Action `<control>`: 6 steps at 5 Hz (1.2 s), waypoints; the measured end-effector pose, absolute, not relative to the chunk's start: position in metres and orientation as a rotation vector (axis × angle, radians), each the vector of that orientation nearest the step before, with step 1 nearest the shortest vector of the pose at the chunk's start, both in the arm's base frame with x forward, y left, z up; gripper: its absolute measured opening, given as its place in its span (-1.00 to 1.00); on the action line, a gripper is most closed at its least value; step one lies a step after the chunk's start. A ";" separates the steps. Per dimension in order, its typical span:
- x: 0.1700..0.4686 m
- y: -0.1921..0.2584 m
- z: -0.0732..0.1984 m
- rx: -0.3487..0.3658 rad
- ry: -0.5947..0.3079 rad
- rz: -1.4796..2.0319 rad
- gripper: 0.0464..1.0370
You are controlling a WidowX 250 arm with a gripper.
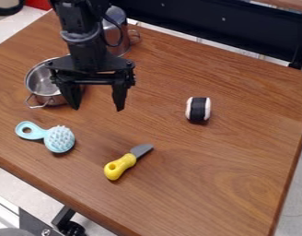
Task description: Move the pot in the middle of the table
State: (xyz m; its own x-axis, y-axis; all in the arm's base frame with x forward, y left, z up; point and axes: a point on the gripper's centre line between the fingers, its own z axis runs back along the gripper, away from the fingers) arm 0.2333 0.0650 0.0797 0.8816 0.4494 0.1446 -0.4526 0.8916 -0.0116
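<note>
My gripper (98, 107) hangs over the upper left part of the wooden table, its two fingers spread wide apart with nothing between them. The silver metal pot (41, 83) sits on the table at the left, upright, with a wire handle toward the front. The gripper's finger nearer the pot overlaps the pot's right side in the view and hides part of it; whether they touch, I cannot tell.
Behind the arm stands a taller metal cup (116, 34) with a handle. A light-blue brush (59, 139) lies in front of the pot. A yellow-handled knife (121, 166) is near the front, and a black-and-white roll (198, 109) rests right of centre on the table (240, 152).
</note>
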 end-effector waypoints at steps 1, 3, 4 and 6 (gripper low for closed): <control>0.230 0.064 0.075 0.020 -0.123 0.468 0.92; 0.240 0.094 0.072 0.060 -0.201 0.355 0.92; 0.253 0.117 0.071 0.129 -0.233 0.207 0.92; 0.283 0.159 0.059 0.194 -0.115 -0.096 0.92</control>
State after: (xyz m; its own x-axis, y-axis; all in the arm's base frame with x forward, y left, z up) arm 0.2827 0.1586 0.0590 0.9889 -0.1057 0.1044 0.0835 0.9767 0.1979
